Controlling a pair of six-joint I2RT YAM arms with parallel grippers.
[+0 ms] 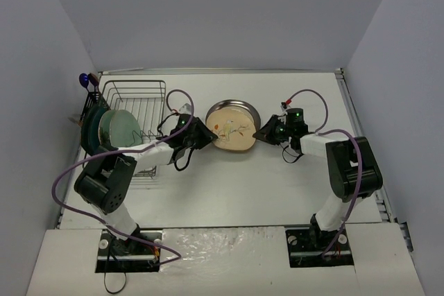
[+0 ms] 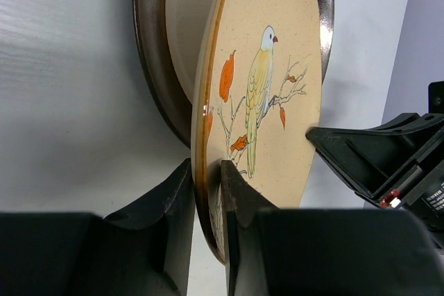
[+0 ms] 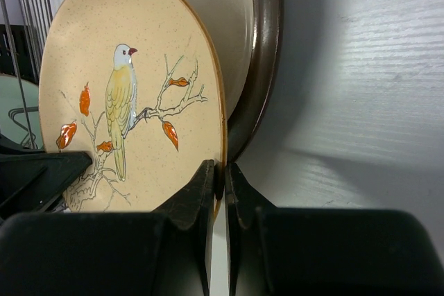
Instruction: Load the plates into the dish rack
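Observation:
The cream plate (image 1: 232, 134) with a bird and orange leaves is held tilted between both grippers, over the brown-rimmed plate (image 1: 240, 104) lying on the table. My left gripper (image 1: 205, 134) is shut on its left rim (image 2: 207, 185). My right gripper (image 1: 261, 132) is shut on its right rim (image 3: 223, 178). The cream plate fills the left wrist view (image 2: 277, 95) and the right wrist view (image 3: 125, 102), with the brown-rimmed plate behind it (image 2: 149, 53) (image 3: 265, 67). The black wire dish rack (image 1: 139, 98) stands at the left, holding dark teal plates (image 1: 90, 129) and a pale mint plate (image 1: 116, 129) upright.
A blue object (image 1: 84, 79) sticks up at the rack's far left corner. Grey walls close in the white table (image 1: 229, 185) on three sides. Purple cables loop off both arms.

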